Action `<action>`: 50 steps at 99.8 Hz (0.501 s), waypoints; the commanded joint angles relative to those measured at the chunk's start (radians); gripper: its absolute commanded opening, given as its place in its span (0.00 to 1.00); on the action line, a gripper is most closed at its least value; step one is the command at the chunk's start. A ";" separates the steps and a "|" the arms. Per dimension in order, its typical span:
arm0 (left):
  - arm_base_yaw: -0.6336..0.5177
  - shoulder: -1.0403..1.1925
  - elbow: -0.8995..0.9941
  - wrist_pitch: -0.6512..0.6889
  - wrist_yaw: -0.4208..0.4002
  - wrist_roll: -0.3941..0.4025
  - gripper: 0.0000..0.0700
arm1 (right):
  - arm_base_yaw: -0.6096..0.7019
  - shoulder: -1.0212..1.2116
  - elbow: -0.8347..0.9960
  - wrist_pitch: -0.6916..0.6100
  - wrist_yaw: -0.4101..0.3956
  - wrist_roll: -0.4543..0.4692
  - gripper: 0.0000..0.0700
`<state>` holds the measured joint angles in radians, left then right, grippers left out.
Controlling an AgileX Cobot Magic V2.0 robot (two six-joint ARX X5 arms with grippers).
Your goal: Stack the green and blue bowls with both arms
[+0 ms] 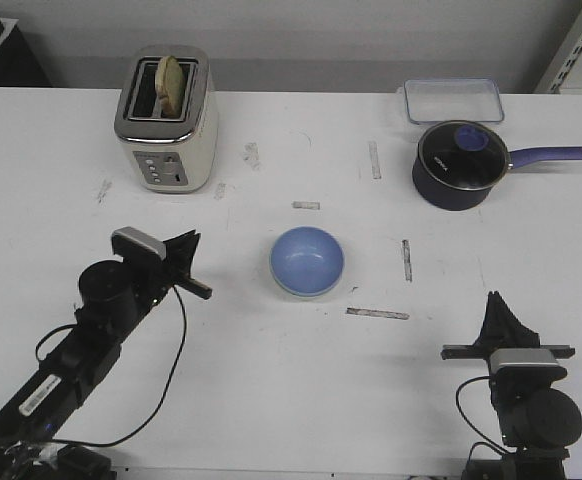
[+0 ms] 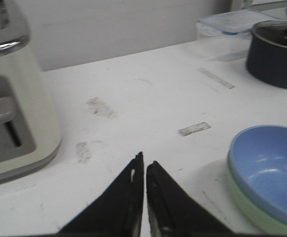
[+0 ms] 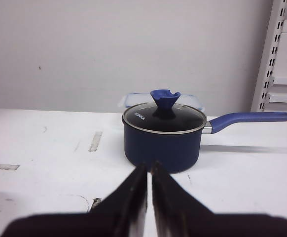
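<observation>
The blue bowl (image 1: 307,259) sits nested inside the green bowl (image 1: 283,286) at the table's middle; only a thin pale green rim shows beneath it. In the left wrist view the blue bowl (image 2: 269,173) rests in the green bowl (image 2: 247,205), apart from my fingers. My left gripper (image 1: 189,243) (image 2: 145,161) is shut and empty, well to the left of the stack. My right gripper (image 1: 494,300) (image 3: 149,167) is shut and empty near the front right, pointing toward the far side. Neither bowl shows in the right wrist view.
A cream toaster (image 1: 166,120) (image 2: 10,98) with bread stands at the back left. A dark navy saucepan (image 1: 459,164) (image 3: 163,138) (image 2: 276,57) with glass lid and a clear plastic container (image 1: 453,98) sit at the back right. Tape marks (image 1: 377,313) dot the table.
</observation>
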<state>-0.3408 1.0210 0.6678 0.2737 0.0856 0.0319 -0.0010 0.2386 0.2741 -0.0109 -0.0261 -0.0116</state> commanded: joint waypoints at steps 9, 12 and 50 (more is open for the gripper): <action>0.077 -0.134 -0.103 0.004 -0.001 -0.024 0.00 | 0.000 -0.002 0.001 0.011 0.000 -0.008 0.01; 0.097 -0.166 -0.126 -0.004 -0.001 -0.024 0.00 | 0.000 -0.002 0.001 0.011 0.000 -0.008 0.01; 0.296 -0.601 -0.329 -0.240 -0.018 -0.024 0.00 | 0.000 -0.002 0.001 0.011 0.000 -0.008 0.01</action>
<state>-0.0582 0.4732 0.3374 0.0628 0.0788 0.0109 -0.0010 0.2386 0.2741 -0.0109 -0.0261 -0.0116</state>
